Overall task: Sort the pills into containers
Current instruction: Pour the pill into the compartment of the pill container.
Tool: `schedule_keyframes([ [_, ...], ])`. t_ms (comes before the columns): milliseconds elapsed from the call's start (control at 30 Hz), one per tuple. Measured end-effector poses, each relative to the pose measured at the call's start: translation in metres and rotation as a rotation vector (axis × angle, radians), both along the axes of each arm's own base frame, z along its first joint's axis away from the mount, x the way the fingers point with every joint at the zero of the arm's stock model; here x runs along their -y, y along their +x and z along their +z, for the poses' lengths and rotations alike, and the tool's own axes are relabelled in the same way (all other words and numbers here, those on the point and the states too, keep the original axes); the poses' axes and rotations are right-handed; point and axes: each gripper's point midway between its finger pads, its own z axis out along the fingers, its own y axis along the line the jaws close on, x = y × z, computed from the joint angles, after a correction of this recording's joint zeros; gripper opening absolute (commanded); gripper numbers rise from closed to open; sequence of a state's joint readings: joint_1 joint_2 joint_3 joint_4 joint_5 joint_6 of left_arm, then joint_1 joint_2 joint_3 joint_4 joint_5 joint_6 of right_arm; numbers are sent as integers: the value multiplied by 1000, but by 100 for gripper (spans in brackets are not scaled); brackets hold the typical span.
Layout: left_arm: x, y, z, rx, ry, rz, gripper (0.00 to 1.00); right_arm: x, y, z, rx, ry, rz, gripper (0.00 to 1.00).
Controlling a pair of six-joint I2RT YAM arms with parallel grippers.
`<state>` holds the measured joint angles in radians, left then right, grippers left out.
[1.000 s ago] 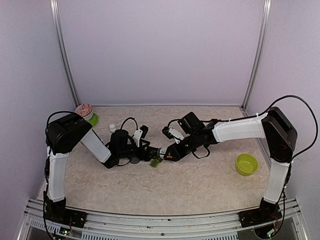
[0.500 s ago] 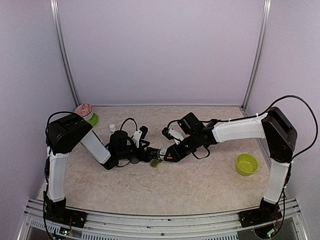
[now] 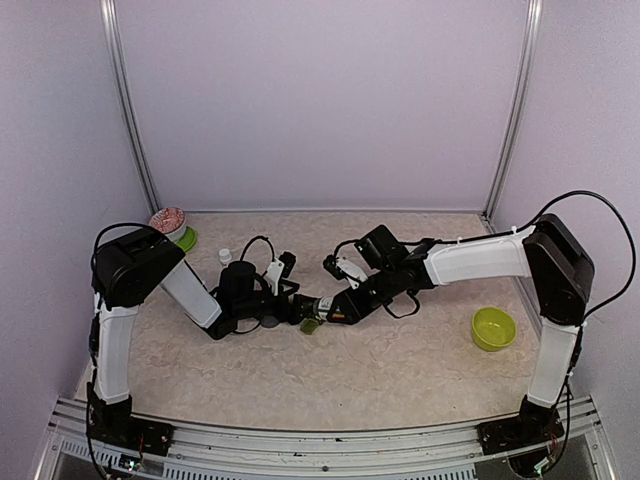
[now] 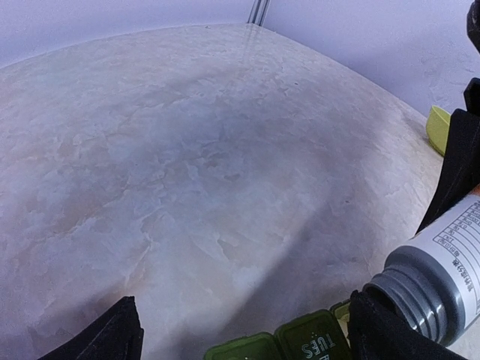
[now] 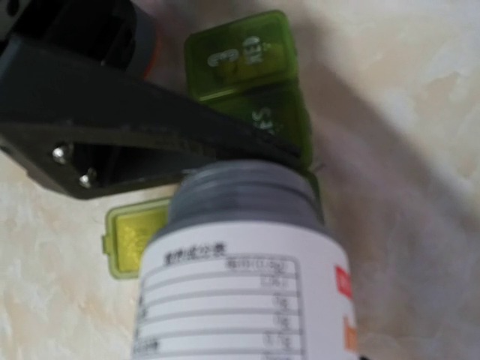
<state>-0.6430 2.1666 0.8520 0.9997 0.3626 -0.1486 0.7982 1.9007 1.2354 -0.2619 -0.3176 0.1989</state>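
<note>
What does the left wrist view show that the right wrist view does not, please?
Only the left wrist view shows the lime-green bowl, the far wall and the full word TUES on a lid. Only the right wrist view shows an opened lid flap beside the pill bottle. Both show the bottle's grey threaded neck at the green containers.
</note>
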Motion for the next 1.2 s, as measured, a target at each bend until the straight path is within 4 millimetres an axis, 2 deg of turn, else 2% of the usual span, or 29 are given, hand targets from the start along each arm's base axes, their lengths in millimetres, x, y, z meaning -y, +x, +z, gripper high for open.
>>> schedule_keyframes([
  [500, 0, 0, 0, 1, -1, 0, 92, 0, 0, 8, 15, 10, 4, 21],
  [1200, 0, 0, 0, 1, 0, 0, 91, 4, -3, -2, -1, -24, 16, 21],
])
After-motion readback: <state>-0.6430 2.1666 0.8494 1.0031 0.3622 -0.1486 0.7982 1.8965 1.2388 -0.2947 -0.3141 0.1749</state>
